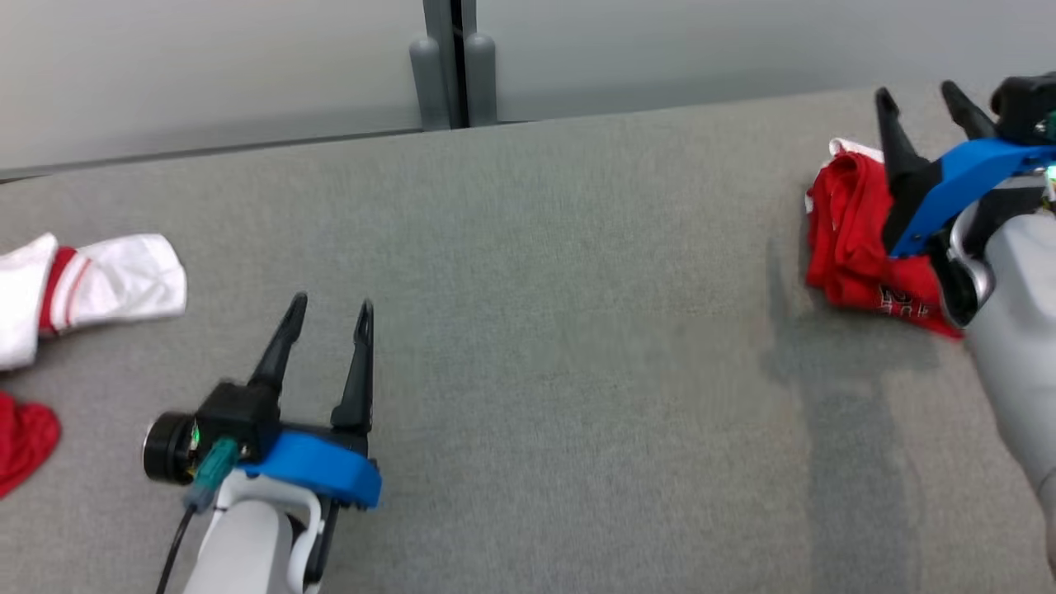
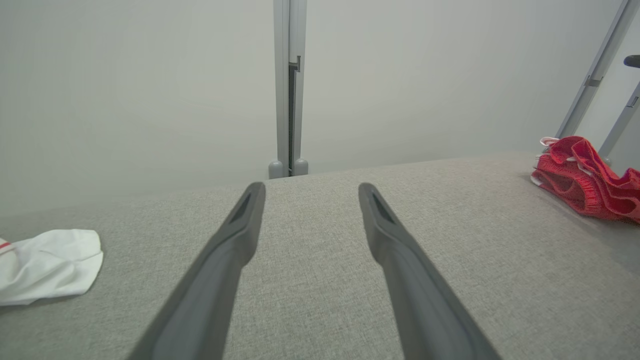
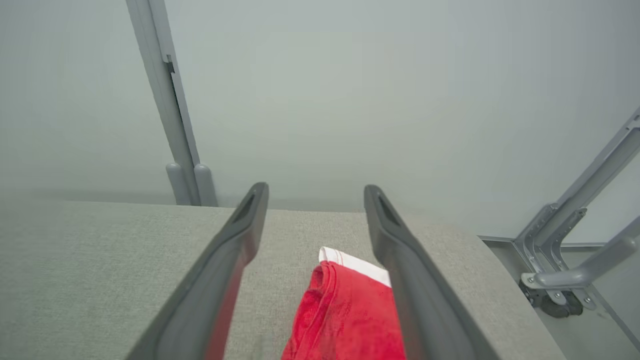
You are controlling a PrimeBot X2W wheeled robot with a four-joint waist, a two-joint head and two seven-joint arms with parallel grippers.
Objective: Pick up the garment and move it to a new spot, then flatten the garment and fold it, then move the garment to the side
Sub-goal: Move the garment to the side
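We'd lift right gripper [image 1: 916, 92] straight clear of red garment [image 1: 846, 223], far right — jaws spread, empty; left gripper [image 1: 332, 307] spread too.

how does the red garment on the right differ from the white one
The red garment is red with a white edge; the white garment is white with a red striped band. The red one is a compact bundle at the far right, under the open right gripper; the white one lies looser at the left, apart from the open left gripper. Both rest on the grey table, ungripped.
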